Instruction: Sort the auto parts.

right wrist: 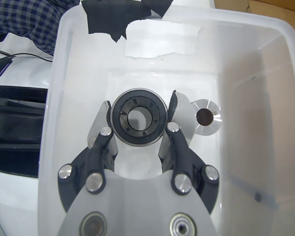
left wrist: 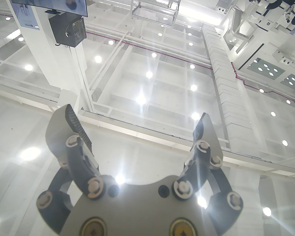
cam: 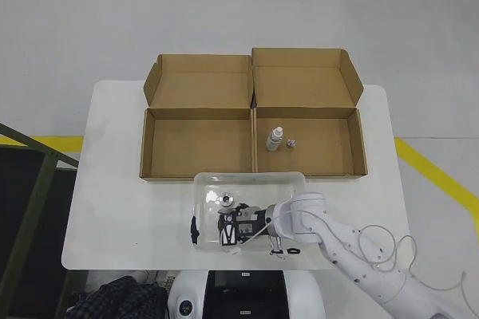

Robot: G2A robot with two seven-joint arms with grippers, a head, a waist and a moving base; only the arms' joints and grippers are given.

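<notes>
Jaws of your right gripper [right wrist: 140, 103] clamp the black bearing [right wrist: 139, 124] at frame centre, inside the clear bin [right wrist: 236, 18], presumably for transfer to a cardboard box [cam: 199, 147]. Your left gripper [left wrist: 136, 111] waits with jaws apart.

Right jaws clamped, left jaws spread.

Count on 1 white table [cam: 112, 207]: 2 open cardboard boxes [cam: 198, 147] [cam: 327, 147]; 1 clear plastic bin [cam: 247, 176]; inside the bin, 1 black bearing ring [right wrist: 119, 117] and 1 silver flanged disc [right wrist: 209, 128]; inside one box, 1 white bottle-shaped part [cam: 275, 139] and 1 small round part [cam: 292, 143]; 4 loose parts in all
</notes>
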